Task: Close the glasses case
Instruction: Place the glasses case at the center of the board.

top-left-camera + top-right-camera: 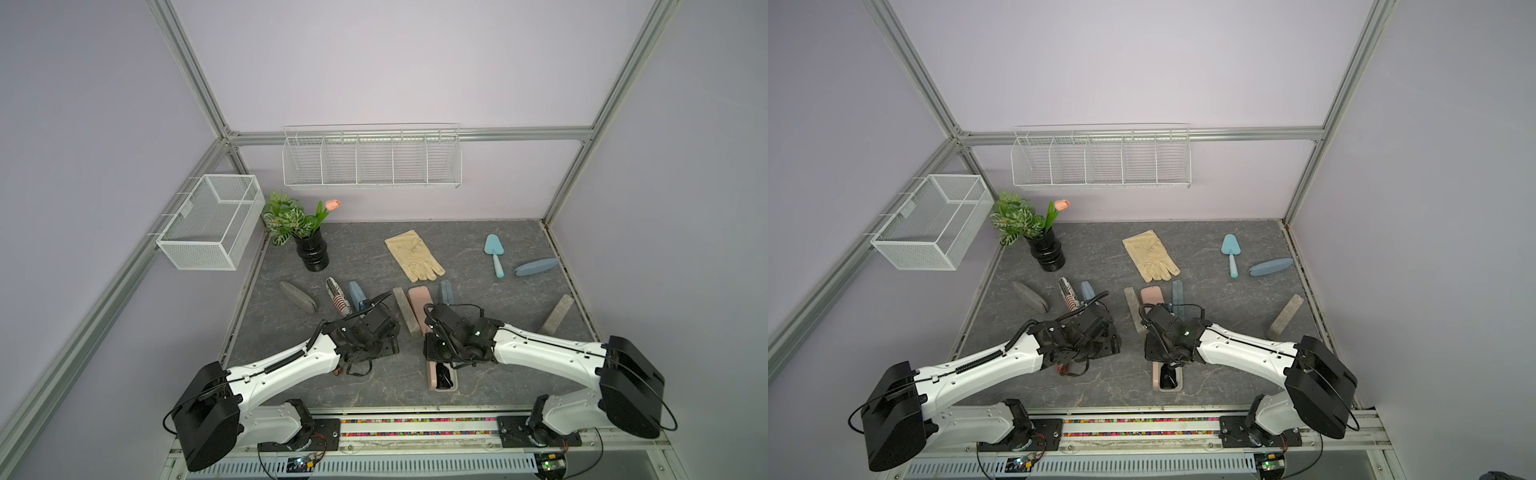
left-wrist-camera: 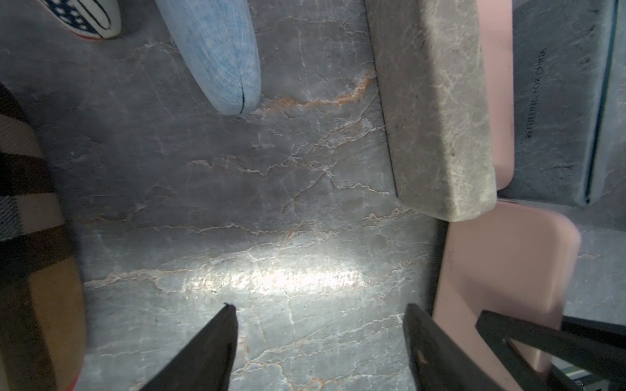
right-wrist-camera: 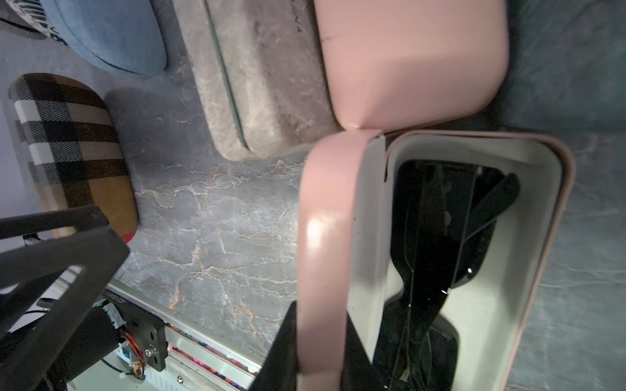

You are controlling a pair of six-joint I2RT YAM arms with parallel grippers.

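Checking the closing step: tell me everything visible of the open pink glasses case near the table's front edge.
The open pink case is a smooth, hard-looking rounded rectangular shell with a pale lining, lying flat on the table near its front edge. Folded black glasses lie inside. Its pink lid flap stands raised along one long side; the right pincer straddles it, a finger on each face. Its far corner seems to touch a closed pink case.
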